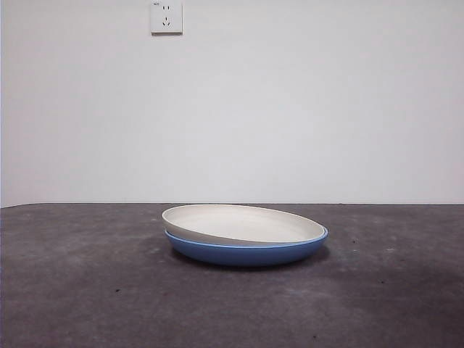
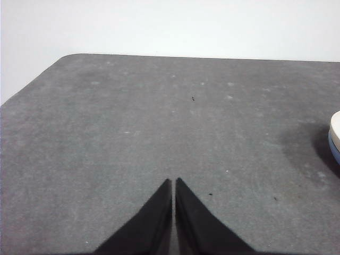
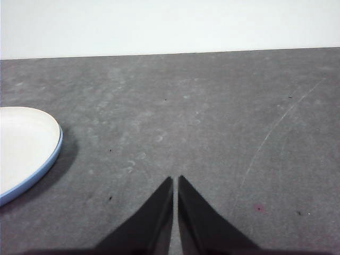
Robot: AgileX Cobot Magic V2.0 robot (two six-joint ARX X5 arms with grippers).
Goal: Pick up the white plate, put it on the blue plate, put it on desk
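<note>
White plate (image 1: 243,223) sits nested in the blue plate (image 1: 246,251), tilted: its rim rides higher at the 9 o'clock side of the front view and sinks level with the blue rim toward 3 o'clock. Largest of all is the desk (image 1: 87,290), dark grey and mottled, carrying the stack near its middle, with a pale wall behind and a wall socket (image 1: 166,17) at about 11 o'clock in the front view. The blue plate's inside is hidden by the white one; only its outer wall and a thin rim line show. Each wrist view cuts the stack off at the frame edge, with only a sliver of both plates in the left one and a larger part in the right. The left pincer (image 2: 173,181) hangs above bare desk, well apart from the plates, jaws closed tip to tip and holding nothing. The right pincer (image 3: 175,179) does likewise, jaws pressed together and empty. Neither arm appears in the front view.
</note>
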